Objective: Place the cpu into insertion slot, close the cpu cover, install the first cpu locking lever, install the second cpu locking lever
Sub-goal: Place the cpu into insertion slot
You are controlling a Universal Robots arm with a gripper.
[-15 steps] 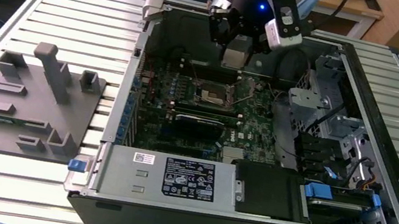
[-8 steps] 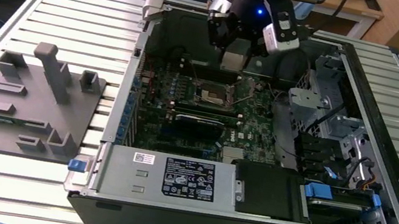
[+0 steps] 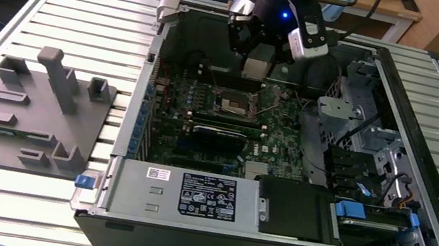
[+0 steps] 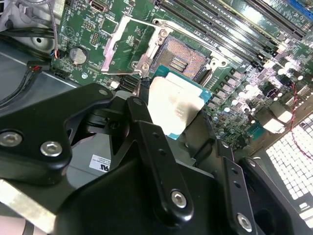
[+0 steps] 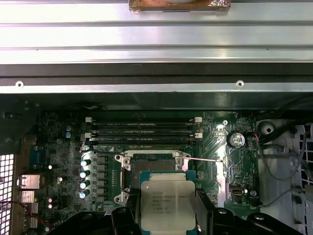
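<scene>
The cpu (image 3: 258, 71) in the tool (image 3: 259, 61), near the insertion slot (image 3: 234, 102)

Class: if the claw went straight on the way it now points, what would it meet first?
Probably the open insertion slot: the cpu in the claw would touch it first, though depth is unclear.

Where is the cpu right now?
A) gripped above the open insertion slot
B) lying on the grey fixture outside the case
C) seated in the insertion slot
A: the cpu is clamped in the gripper, and the insertion slot beyond it shows its bare dark centre.
</scene>
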